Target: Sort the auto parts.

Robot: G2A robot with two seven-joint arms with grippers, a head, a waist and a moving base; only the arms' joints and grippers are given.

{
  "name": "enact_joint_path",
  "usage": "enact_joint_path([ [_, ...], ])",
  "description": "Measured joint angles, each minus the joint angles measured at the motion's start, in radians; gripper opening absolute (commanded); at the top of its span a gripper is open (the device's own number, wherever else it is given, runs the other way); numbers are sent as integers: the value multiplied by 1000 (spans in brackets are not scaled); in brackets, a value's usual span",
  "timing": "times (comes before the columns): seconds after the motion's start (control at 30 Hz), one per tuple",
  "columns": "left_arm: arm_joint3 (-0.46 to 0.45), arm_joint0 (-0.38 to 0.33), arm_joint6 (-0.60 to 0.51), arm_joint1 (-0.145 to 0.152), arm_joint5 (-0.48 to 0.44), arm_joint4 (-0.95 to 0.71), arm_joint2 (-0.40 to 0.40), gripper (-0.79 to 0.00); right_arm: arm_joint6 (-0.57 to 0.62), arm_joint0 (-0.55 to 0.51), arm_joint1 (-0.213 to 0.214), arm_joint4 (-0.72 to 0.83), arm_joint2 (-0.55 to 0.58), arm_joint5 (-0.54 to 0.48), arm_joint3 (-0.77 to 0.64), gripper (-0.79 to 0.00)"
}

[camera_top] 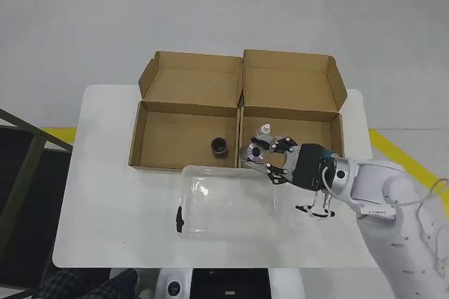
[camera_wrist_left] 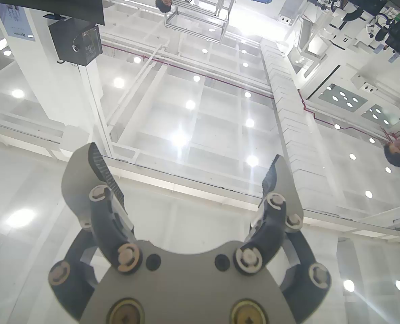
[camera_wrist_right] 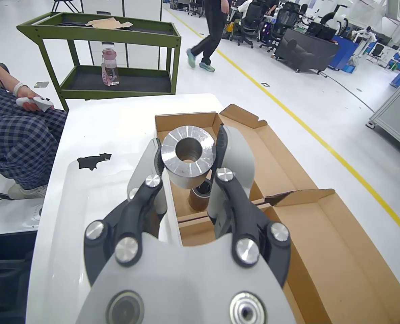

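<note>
My right gripper (camera_wrist_right: 188, 141) is shut on a silver metal bushing (camera_wrist_right: 188, 156) with a round bore, held upright above the cardboard. In the top view this bushing (camera_top: 251, 154) hangs over the front left corner of the right box (camera_top: 337, 134), close to the wall shared with the left box (camera_top: 138, 138), with the right gripper (camera_top: 259, 157) around it. A dark ring (camera_top: 220, 146) lies in the left box and appears as the dark ring (camera_wrist_right: 200, 193) just beneath the bushing. A small pale part (camera_top: 266, 131) rests in the right box. My left gripper (camera_wrist_left: 184, 156) is open, holds nothing and points at the ceiling.
A clear plastic tray (camera_top: 228, 202) sits on the white table (camera_top: 105, 187) in front of the boxes, with a black scrap (camera_top: 179, 219) at its left edge. Both box lids (camera_top: 194, 75) stand open at the back. A green cart (camera_wrist_right: 95, 55) stands beyond the table's left end.
</note>
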Motion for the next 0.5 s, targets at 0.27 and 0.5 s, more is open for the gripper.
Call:
enact_joint_path([
  [0.27, 0, 0, 0, 0, 0, 0, 0, 0, 12, 24, 1, -20, -40, 7, 32, -785],
  [0.5, 0, 0, 0, 0, 0, 0, 0, 0, 32, 63, -4, -62, -106, 29, 77, -785],
])
